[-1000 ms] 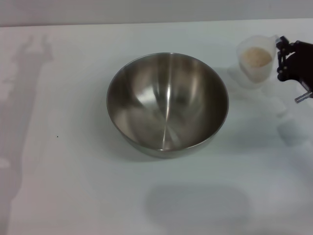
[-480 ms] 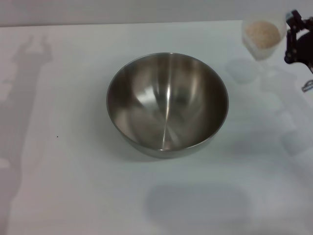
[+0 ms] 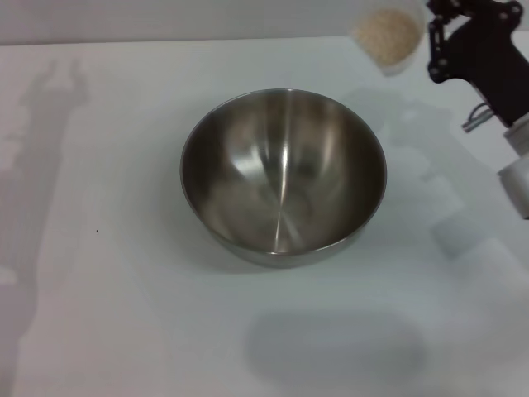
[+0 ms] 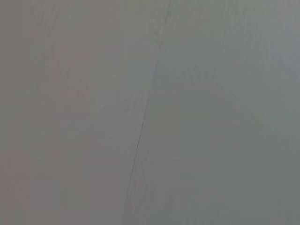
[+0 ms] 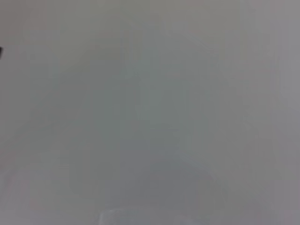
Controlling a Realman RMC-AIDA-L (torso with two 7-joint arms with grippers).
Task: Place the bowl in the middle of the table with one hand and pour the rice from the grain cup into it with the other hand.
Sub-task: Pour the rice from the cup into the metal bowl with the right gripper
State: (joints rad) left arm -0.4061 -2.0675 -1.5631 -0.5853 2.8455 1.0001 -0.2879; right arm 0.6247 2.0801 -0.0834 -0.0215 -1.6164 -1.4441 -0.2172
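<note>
The steel bowl (image 3: 283, 175) stands empty and upright in the middle of the white table (image 3: 107, 273). My right gripper (image 3: 434, 37) is shut on the clear grain cup (image 3: 388, 37) and holds it in the air, beyond the bowl's far right rim. The cup is upright and holds a heap of pale rice (image 3: 387, 33). My left gripper is out of view. Both wrist views show only plain grey surface.
The right arm (image 3: 496, 74) reaches in from the right edge. Its shadow (image 3: 463, 231) lies on the table to the right of the bowl. Another shadow (image 3: 50, 165) runs along the left side.
My right gripper has lifted the grain cup off the table and carried it up and to the left, toward the bowl. The bowl has not moved.
</note>
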